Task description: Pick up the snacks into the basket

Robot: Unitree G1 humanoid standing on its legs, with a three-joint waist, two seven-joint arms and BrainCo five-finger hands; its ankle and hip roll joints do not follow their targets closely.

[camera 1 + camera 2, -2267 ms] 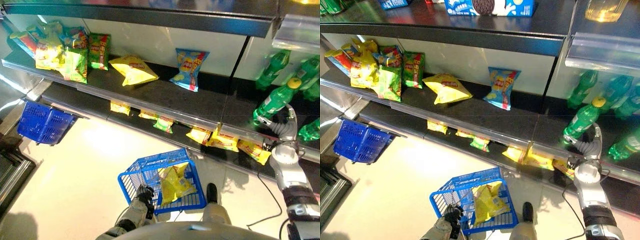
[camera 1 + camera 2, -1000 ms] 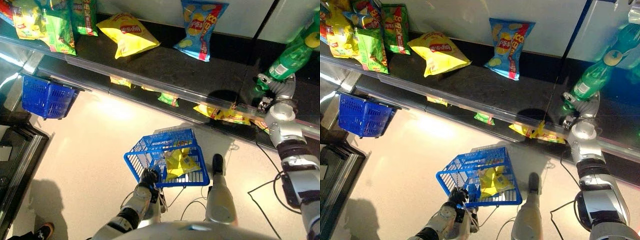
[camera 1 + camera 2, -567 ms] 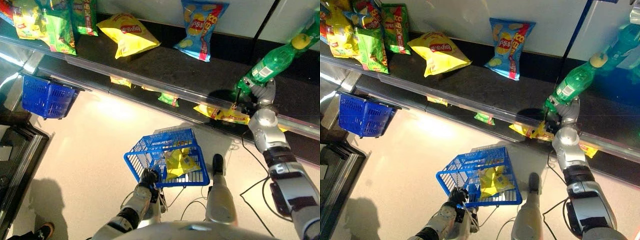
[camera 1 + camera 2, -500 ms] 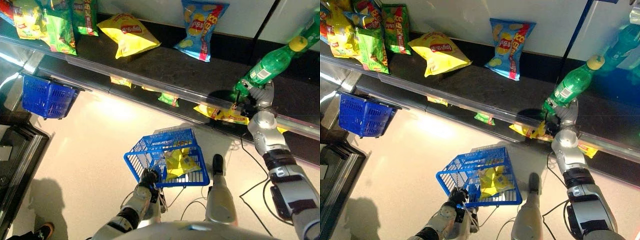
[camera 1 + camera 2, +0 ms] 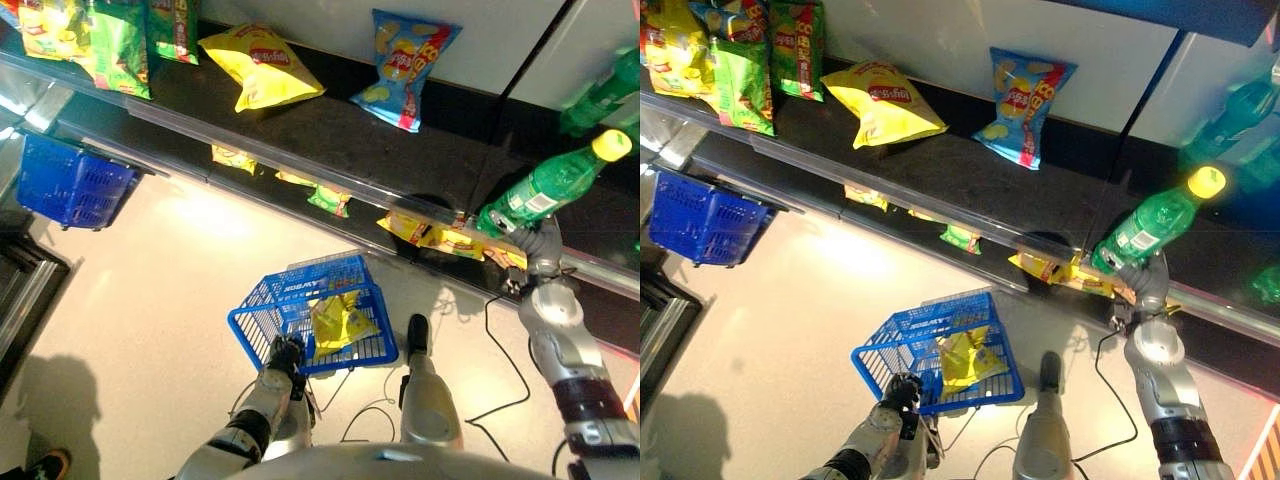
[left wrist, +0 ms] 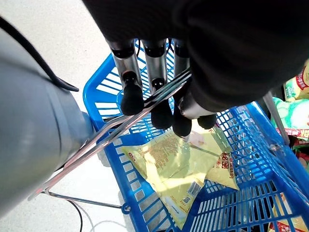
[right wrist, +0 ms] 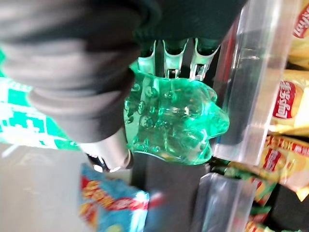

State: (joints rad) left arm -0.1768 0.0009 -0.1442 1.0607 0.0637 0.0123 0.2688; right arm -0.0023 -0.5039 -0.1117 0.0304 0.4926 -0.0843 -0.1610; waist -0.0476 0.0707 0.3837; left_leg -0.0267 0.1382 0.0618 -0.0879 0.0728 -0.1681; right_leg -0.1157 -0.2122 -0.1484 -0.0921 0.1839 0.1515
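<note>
The right hand [image 5: 541, 262] grips a green plastic bottle with a yellow cap [image 5: 548, 186], tilted at the black shelf's [image 5: 330, 135] near right edge. Over open floor, the left hand [image 5: 284, 354] clasps the blue wire basket's [image 5: 262, 312] handle; yellow snack bags [image 5: 338, 318] lie inside.

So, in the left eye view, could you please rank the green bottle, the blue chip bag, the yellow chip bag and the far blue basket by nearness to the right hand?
1. Green bottle, held in the right hand.
2. Blue chip bag, mid-shelf.
3. Yellow chip bag, further left.
4. Far blue basket, far left, under the shelf's end.
</note>
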